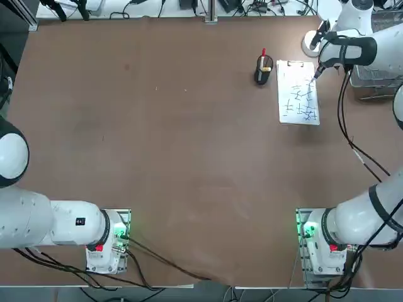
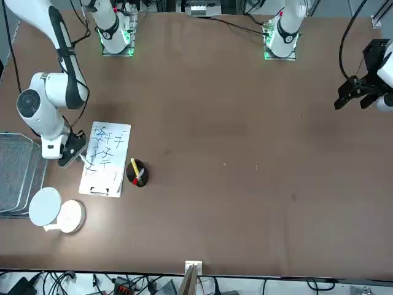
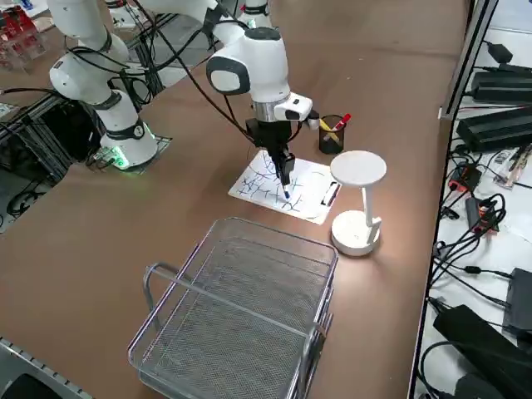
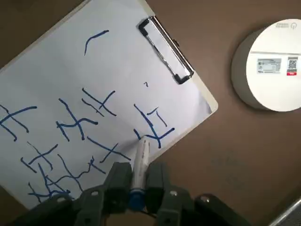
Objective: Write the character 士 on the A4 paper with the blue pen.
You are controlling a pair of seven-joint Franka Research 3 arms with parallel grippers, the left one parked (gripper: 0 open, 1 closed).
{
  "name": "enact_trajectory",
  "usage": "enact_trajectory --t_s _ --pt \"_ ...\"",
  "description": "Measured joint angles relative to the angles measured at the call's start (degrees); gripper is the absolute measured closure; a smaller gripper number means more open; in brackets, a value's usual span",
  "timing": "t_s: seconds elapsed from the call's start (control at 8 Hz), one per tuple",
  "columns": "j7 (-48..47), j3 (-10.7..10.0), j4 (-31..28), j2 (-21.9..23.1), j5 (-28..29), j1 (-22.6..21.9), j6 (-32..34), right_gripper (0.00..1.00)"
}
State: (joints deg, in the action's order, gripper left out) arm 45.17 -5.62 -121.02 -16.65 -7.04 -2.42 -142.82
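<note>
A brown table holds the A4 paper (image 1: 298,92), a white sheet lying near the far right corner as the robot faces it, with a metal clip (image 4: 165,51) on its far short edge and many blue handwritten strokes (image 4: 75,123) scattered across it. The right gripper (image 4: 136,181) is over the right-hand edge of the sheet, pointing down, its two fingers (image 4: 117,181) pressed together on the blue pen (image 4: 140,157), a thin pale stick with a blue end showing between the fingers. The pen's tip rests at the paper among the strokes closest to that edge, about halfway along the sheet's length. Just beside the paper, on its left from the robot's side, stands a small dark pen cup (image 1: 264,70) holding a red-topped pen (image 1: 263,55). On the other side of the sheet, near the clipped end, stands a white desk lamp (image 3: 358,196) with a round base and a flat round head. A wire mesh basket (image 3: 241,312) sits at the right edge of the table, near the lamp and apart from the paper.
</note>
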Motion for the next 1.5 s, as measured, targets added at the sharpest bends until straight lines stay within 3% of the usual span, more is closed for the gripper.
enact_trajectory --t_s 1.12,1.5 --pt "-0.37 0.12 -1.26 1.09 0.00 0.00 0.02 0.79" --pt "-0.36 0.07 -0.61 1.88 -2.61 0.42 -0.19 0.79"
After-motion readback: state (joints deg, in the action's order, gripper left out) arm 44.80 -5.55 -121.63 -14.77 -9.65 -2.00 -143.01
